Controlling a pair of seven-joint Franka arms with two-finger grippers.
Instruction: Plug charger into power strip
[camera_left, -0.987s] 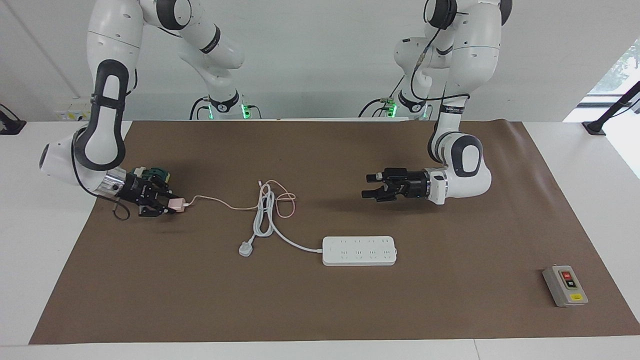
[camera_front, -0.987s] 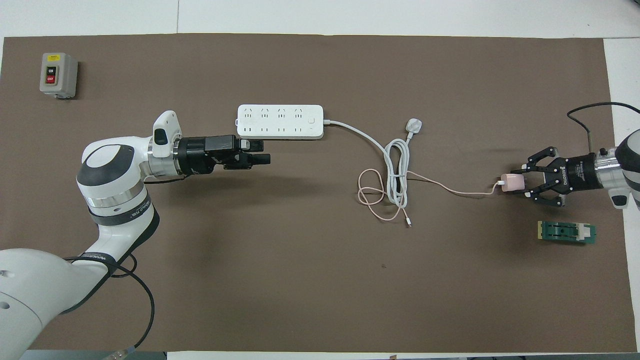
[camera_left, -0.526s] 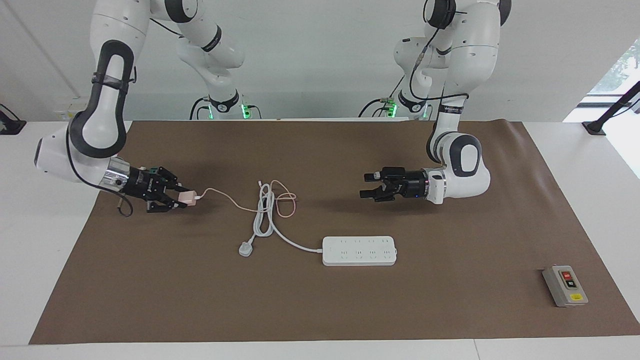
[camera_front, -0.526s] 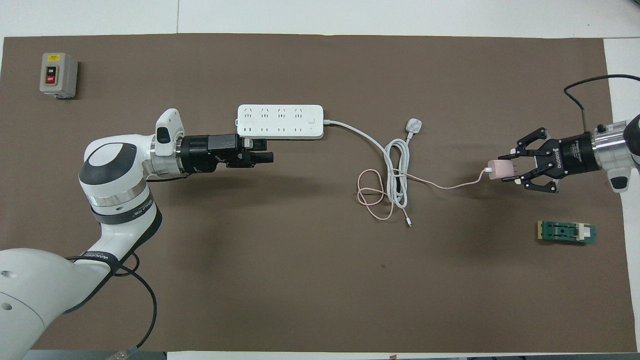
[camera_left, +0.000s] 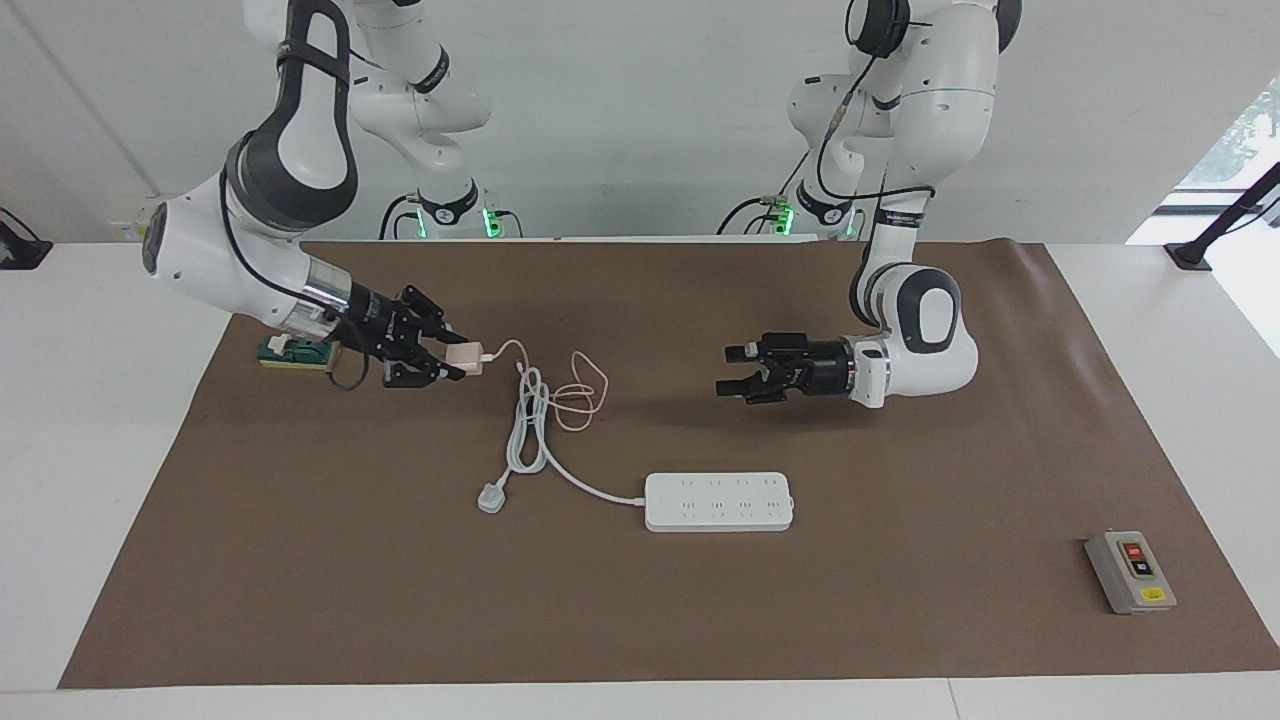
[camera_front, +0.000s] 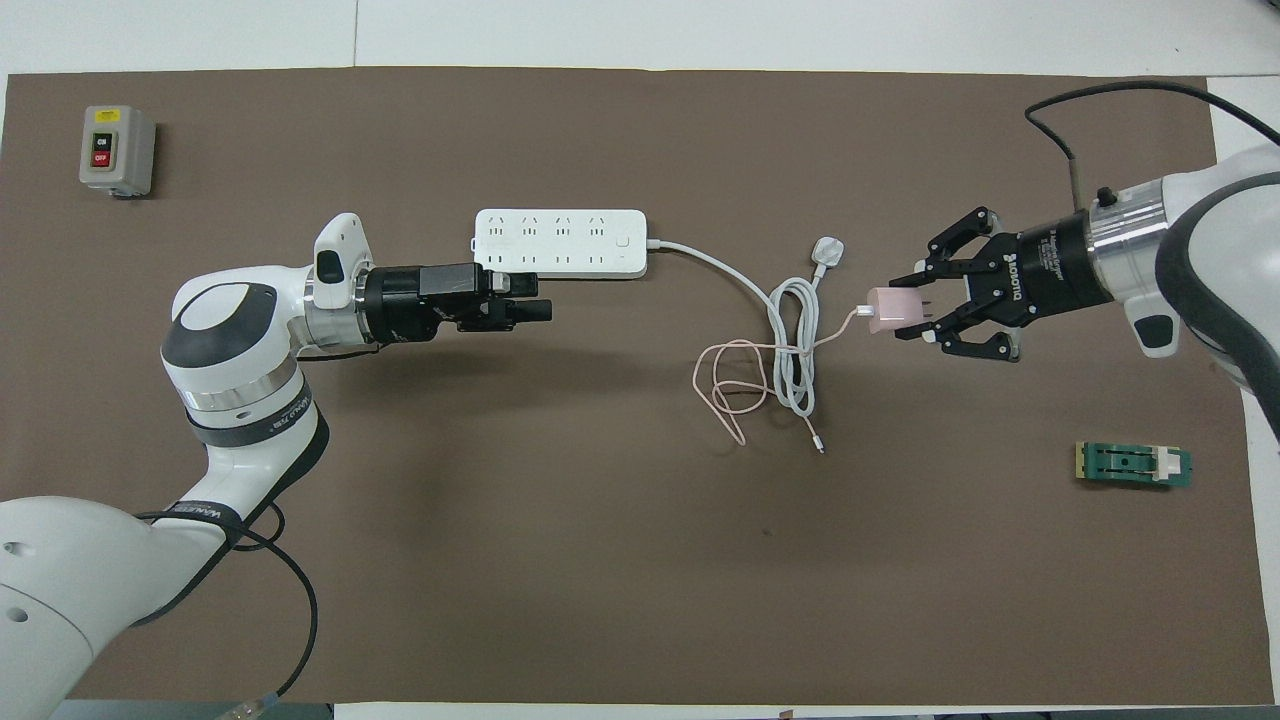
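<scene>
My right gripper (camera_left: 452, 357) (camera_front: 908, 307) is shut on the charger (camera_left: 466, 356) (camera_front: 885, 308), a small pale-pink cube held in the air over the mat beside the coiled white cord (camera_left: 527, 420) (camera_front: 795, 345). The charger's thin pink cable (camera_left: 578, 398) (camera_front: 722, 385) trails down and loops across that coil. The power strip (camera_left: 718, 501) (camera_front: 560, 243) lies flat, farther from the robots than the coil. My left gripper (camera_left: 730, 372) (camera_front: 535, 308) hangs open and holds nothing, over the mat at the strip's nearer long edge.
The strip's white three-pin plug (camera_left: 490, 497) (camera_front: 828, 250) lies by the coil. A green block (camera_left: 297, 352) (camera_front: 1133, 465) sits toward the right arm's end. A grey box with red and black buttons (camera_left: 1130, 571) (camera_front: 117, 150) stands at the left arm's end.
My right gripper has lifted the charger and carried it from beside the green block toward the cord coil, and the pink cable has slackened into loops. The left arm has hardly moved.
</scene>
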